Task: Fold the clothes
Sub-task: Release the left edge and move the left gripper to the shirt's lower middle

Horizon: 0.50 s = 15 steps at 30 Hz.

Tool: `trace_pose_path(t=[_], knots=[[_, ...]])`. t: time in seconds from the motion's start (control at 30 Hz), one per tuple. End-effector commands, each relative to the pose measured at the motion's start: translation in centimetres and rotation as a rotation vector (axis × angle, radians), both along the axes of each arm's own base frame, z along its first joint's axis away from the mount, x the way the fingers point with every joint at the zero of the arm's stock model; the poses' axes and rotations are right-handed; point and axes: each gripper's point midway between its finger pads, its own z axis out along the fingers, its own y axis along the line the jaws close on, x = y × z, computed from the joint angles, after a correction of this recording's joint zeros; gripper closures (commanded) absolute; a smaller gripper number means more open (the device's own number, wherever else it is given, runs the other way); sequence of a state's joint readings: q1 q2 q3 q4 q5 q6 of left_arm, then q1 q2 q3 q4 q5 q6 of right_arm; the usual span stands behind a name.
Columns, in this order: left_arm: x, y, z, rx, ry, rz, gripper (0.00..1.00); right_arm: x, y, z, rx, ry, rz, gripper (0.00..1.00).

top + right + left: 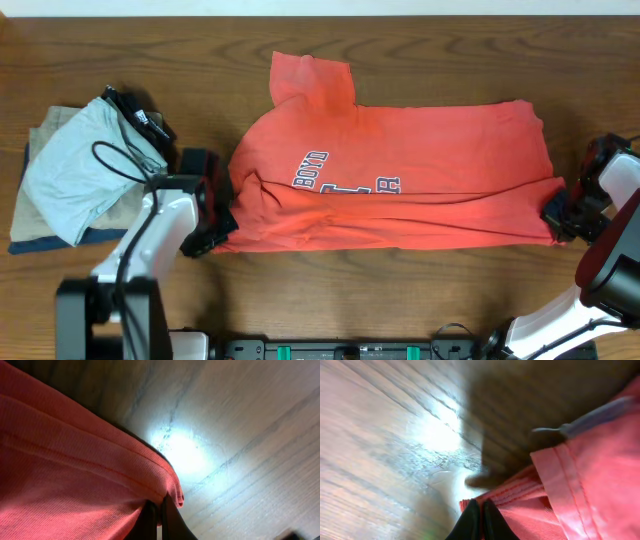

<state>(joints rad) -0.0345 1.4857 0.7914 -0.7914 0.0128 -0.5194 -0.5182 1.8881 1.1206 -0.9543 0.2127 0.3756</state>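
Pinching the shirt at both near corners, left gripper and right gripper sit clamped on cloth; first fold looks half-done, rest left.

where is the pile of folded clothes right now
In the overhead view the folded pile lies at the left of the table, just left of the left gripper, which grips the edge of the coral-red T-shirt spread across the middle.

Wooden table under T-shirt, garment pile
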Motion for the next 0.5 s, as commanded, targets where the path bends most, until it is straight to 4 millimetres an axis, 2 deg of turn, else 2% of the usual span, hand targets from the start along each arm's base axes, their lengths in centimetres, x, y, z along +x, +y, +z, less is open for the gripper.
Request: trace_pose_path(t=[0.0,0.07,0.17,0.2,0.23,0.3,0.4,0.47], knots=[[0.4,1.2,1.7,0.062,-0.073,0.024,0.87,-0.4,-0.2,0.0,0.003,-0.006,-0.040,0.99],[0.6,0.9,2.5,0.043,-0.107,0.018,0.77,0.2,-0.1,0.7,0.008,-0.045,-0.042,0.98],[0.9,-0.5,3.3,-0.034,-0.151,0.005,0.73,1.1,0.0,2.2,0.007,-0.112,-0.035,0.90],[1.0,-1.0,3.5,-0.057,-0.159,-0.007,0.72,1.4,0.0,2.8,0.006,-0.132,-0.029,0.76],[1.3,-1.7,3.7,-0.085,-0.174,-0.037,0.71,1.6,0.0,3.3,0.002,-0.155,-0.028,0.57],[1.8,-3.0,3.9,-0.119,-0.199,-0.102,0.71,2.0,0.1,4.4,-0.005,-0.197,-0.028,0.40],[2.3,-4.9,4.1,-0.128,-0.231,-0.220,0.69,2.9,0.2,6.0,-0.014,-0.273,-0.022,0.34],[2.5,-6.4,4.2,-0.132,-0.248,-0.316,0.66,4.1,0.3,6.8,-0.008,-0.341,0.024,0.38]])
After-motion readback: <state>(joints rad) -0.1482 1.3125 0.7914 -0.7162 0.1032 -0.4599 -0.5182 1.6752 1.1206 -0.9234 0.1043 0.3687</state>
